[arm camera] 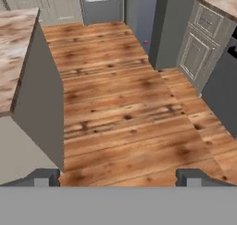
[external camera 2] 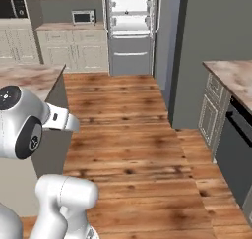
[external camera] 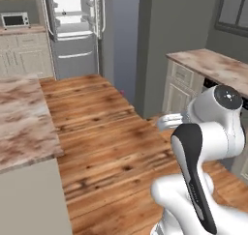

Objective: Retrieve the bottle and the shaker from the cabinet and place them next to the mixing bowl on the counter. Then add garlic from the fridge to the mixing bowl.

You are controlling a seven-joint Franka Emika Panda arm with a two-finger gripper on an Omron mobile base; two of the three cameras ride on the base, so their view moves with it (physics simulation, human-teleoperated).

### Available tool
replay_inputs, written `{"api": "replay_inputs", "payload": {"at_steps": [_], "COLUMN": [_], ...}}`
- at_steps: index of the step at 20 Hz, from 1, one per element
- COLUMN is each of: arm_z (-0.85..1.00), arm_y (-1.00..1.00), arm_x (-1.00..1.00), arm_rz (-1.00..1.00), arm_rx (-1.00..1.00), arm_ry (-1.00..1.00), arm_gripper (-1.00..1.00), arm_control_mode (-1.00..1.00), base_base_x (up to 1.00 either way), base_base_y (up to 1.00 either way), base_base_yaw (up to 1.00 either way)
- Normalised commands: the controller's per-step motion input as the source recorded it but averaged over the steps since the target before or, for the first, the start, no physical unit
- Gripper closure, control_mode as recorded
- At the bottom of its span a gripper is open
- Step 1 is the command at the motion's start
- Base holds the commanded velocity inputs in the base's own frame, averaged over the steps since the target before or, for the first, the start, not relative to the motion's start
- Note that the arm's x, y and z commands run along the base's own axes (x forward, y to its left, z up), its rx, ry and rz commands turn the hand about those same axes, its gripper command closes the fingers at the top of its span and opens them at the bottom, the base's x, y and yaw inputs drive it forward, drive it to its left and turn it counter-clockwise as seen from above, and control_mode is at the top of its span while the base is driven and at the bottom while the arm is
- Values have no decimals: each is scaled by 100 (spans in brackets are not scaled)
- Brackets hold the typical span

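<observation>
My gripper (arm camera: 118, 178) hangs over the wooden floor, its two dark fingertips (arm camera: 45, 177) spread wide with nothing between them. At the far end of the room stands the fridge (external camera: 72, 31) (external camera 2: 130, 26), its doors open on white inner walls and shelves. On those shelves lie a small red thing and a small dark one, too small to name. A marble-like counter (external camera: 22, 118) (arm camera: 11, 48) runs on the left and another (external camera: 213, 65) (external camera 2: 236, 78) on the right. The bottle, the shaker, the cabinet, the mixing bowl and the garlic are out of view.
Wooden floor (arm camera: 120, 103) stretches between the two counters up to the fridge. A grey wall corner (arm camera: 162, 29) juts out on the right, with a tiny pink thing (arm camera: 146, 42) at its foot. A black oven front (external camera 2: 236, 144) sits under the right counter. A microwave (external camera 2: 82, 16) stands at the back.
</observation>
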Motion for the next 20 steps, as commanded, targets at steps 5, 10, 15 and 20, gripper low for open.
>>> {"api": "replay_inputs", "payload": {"at_steps": [5,10,15,20], "arm_z": [0,0,0,0], "arm_y": [0,0,0,0], "arm_x": [0,0,0,0], "arm_rz": [0,0,0,0], "arm_rx": [0,0,0,0], "arm_ry": [0,0,0,0], "arm_gripper": [-100,-100,-100,-100], "arm_control_mode": [100,100,100,100], "base_base_x": [99,100,100,100], "base_base_y": [-74,-34,-62,-56], "base_base_yaw": [45,34,6,-1]}}
